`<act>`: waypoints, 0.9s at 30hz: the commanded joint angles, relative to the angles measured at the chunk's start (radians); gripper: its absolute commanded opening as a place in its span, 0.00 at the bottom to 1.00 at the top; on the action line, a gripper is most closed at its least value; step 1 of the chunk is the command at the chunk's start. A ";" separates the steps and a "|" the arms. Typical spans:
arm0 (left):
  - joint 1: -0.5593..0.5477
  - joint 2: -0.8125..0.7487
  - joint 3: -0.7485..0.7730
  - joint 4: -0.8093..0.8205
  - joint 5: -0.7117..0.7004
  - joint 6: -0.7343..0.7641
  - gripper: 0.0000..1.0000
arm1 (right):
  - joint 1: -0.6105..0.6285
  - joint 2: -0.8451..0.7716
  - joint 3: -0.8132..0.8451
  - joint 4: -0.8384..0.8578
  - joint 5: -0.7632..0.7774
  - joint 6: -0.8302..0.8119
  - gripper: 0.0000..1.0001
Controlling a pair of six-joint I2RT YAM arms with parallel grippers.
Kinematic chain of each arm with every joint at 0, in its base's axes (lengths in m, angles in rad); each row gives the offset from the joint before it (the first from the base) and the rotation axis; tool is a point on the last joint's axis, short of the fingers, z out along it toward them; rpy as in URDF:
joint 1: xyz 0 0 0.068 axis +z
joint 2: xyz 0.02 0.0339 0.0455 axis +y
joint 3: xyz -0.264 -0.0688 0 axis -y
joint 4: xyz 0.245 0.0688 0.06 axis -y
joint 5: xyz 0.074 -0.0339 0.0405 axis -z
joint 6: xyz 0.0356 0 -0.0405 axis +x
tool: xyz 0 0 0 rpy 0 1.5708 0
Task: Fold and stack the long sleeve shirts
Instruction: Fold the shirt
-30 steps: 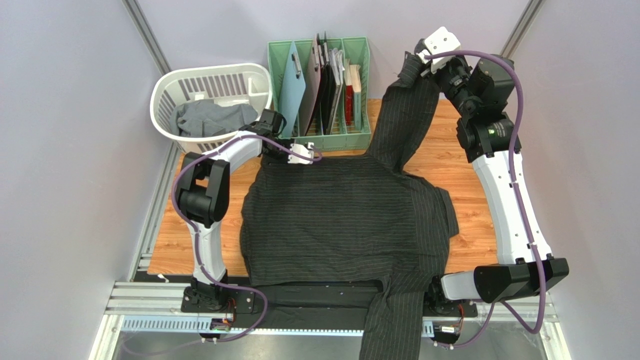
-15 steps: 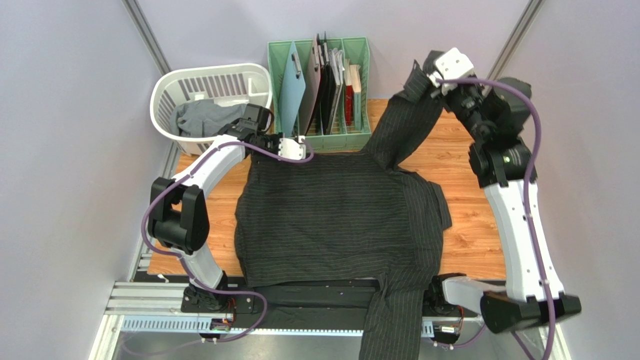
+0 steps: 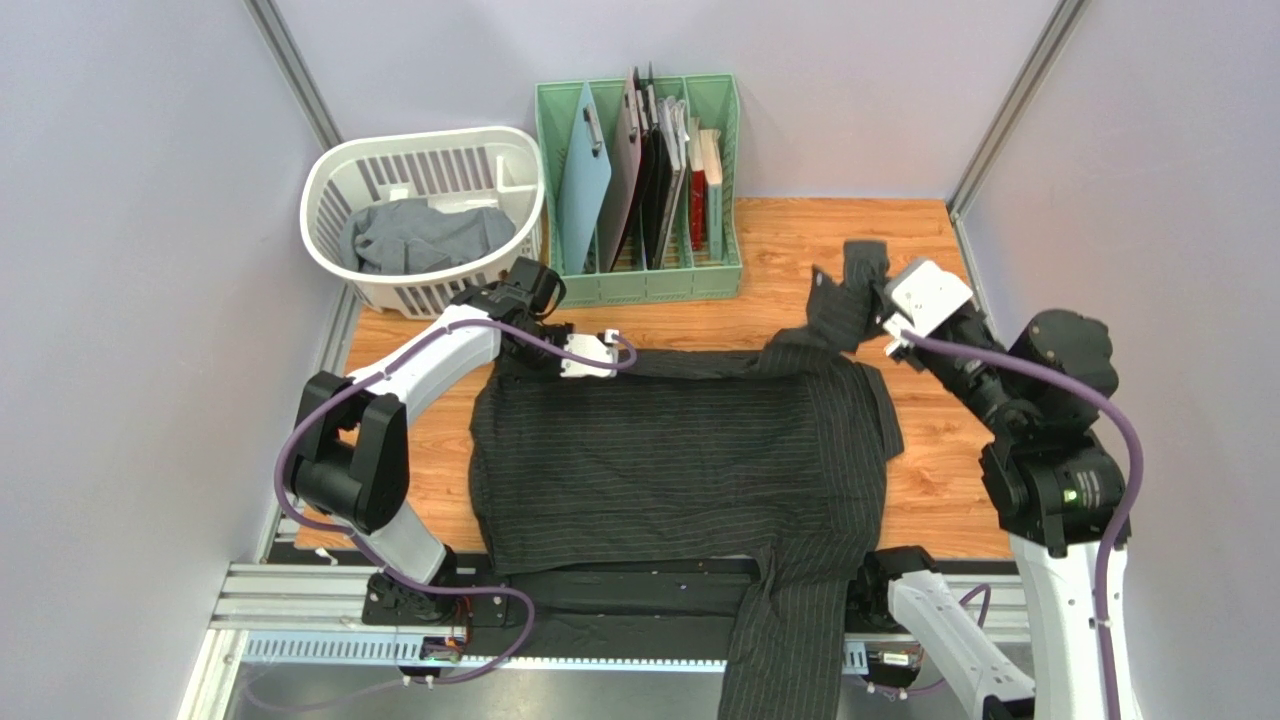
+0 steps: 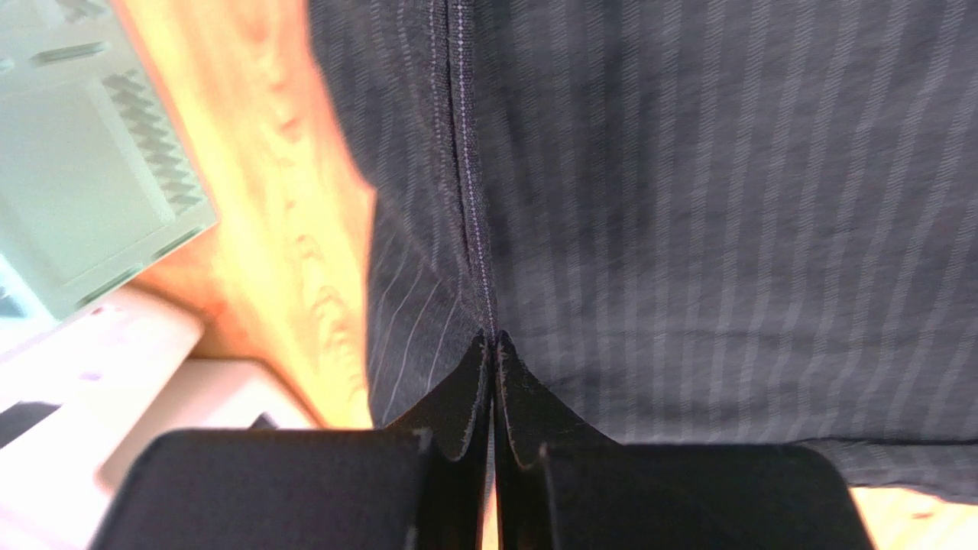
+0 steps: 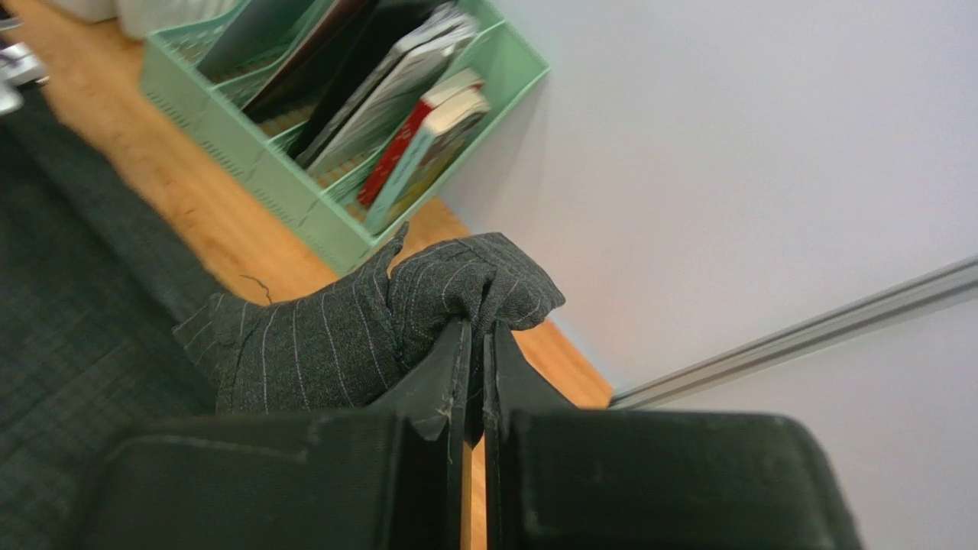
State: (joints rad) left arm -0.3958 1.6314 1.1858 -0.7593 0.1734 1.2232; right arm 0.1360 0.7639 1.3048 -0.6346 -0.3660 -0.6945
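Left claw (image 4: 494,344) is pinched fully shut on the far edge of the black pinstripe shirt (image 3: 676,450), right on a seam. The rest of the shirt lies spread flat on the table (image 3: 932,435), nearer the bases and to that claw's right. Right claw (image 5: 480,327) is clamped tight on the bunched sleeve end, held up off the wood. The grey shirt (image 3: 421,237) sits in the white basket (image 3: 338,165) just behind the left claw, with the green rack (image 3: 646,285) next to it.
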 commanded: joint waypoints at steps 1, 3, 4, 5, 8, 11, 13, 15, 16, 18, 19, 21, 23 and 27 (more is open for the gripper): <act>-0.031 0.013 -0.028 -0.025 0.003 -0.089 0.00 | -0.003 -0.058 -0.097 -0.154 -0.128 -0.045 0.00; -0.031 0.037 -0.019 -0.026 0.006 -0.123 0.00 | -0.001 -0.066 -0.136 -0.201 -0.168 -0.065 0.00; -0.032 0.057 -0.017 -0.028 0.009 -0.135 0.00 | 0.001 -0.064 -0.148 -0.214 -0.186 -0.065 0.00; -0.031 0.065 -0.017 -0.037 0.015 -0.154 0.02 | -0.001 -0.061 -0.159 -0.224 -0.186 -0.066 0.00; -0.032 0.074 -0.023 -0.051 0.040 -0.185 0.09 | -0.001 -0.043 -0.193 -0.224 -0.177 -0.071 0.00; -0.023 0.062 -0.006 -0.104 0.067 -0.200 0.21 | -0.001 -0.006 -0.176 -0.260 -0.230 -0.066 0.00; 0.014 0.001 0.024 -0.141 0.182 -0.220 0.27 | 0.001 0.009 -0.158 -0.283 -0.298 -0.028 0.00; 0.037 -0.057 0.090 -0.196 0.306 -0.327 0.34 | 0.020 0.031 -0.156 -0.275 -0.336 0.010 0.00; 0.044 -0.123 0.109 -0.202 0.445 -0.384 0.38 | 0.033 0.043 -0.162 -0.257 -0.368 0.042 0.00; 0.038 -0.185 0.149 -0.192 0.658 -0.567 0.77 | 0.100 0.075 -0.174 -0.228 -0.381 0.076 0.00; 0.031 -0.244 0.150 -0.154 0.705 -0.652 0.93 | 0.129 0.089 -0.177 -0.202 -0.373 0.084 0.00; -0.009 -0.301 0.127 0.010 0.762 -0.814 0.96 | 0.230 0.130 -0.185 -0.177 -0.344 0.096 0.00; -0.040 -0.370 0.063 0.198 0.755 -1.025 0.99 | 0.290 0.150 -0.183 -0.145 -0.301 0.102 0.00; -0.148 -0.430 -0.015 0.397 0.729 -1.197 0.99 | 0.410 0.178 -0.187 -0.053 -0.266 0.131 0.00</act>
State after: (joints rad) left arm -0.4702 1.2015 1.2484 -0.6018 0.8104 0.3309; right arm 0.4572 0.9337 1.1107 -0.8295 -0.6632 -0.6266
